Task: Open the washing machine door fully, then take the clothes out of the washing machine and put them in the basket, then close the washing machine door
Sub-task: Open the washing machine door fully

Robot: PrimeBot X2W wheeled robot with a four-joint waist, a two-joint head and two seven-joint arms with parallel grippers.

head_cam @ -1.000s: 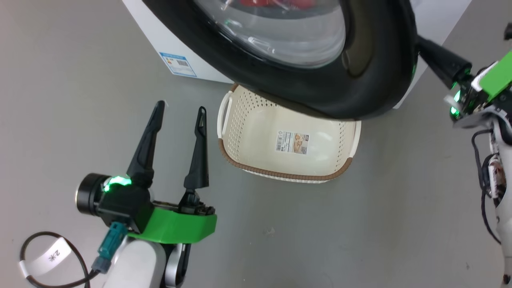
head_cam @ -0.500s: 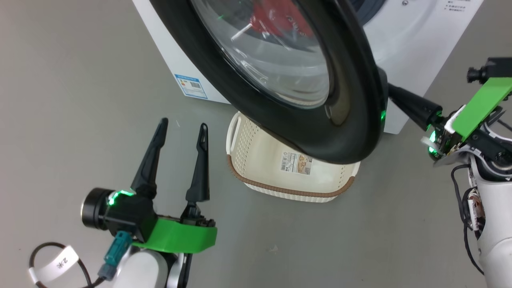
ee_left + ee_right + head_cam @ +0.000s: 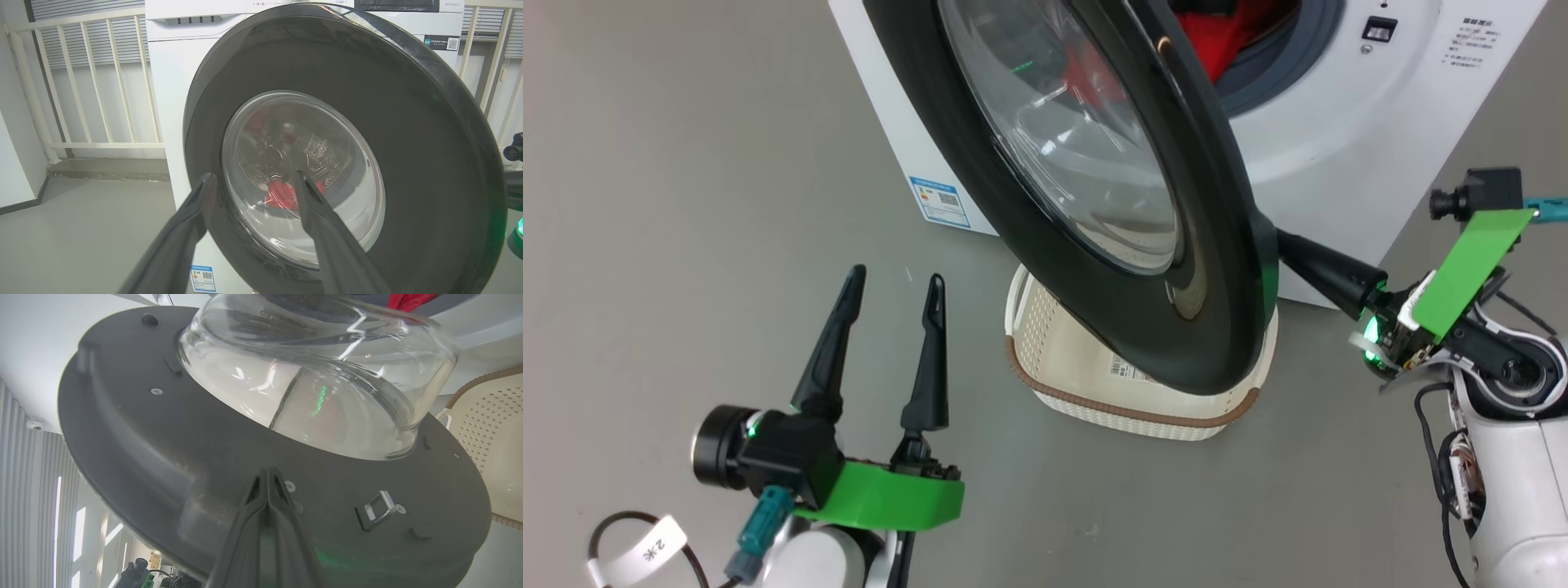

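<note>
Grey floor (image 3: 645, 204) — half-open door (image 3: 1225, 327) over basket (image 3: 1127, 408); left fingers (image 3: 832, 343) apart, right fingers (image 3: 1327, 273) together

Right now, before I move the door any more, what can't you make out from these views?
- Clothes: head view, a red patch at the drum mouth; the washing machine door covers the rest, so the count is unknown.
- Basket: head view, far half lies under the door; anything in there is hidden.
- Right jaws: head view, tips are behind the door's rim; contact unclear.
- Blue label: head view, print too small to read.
</note>
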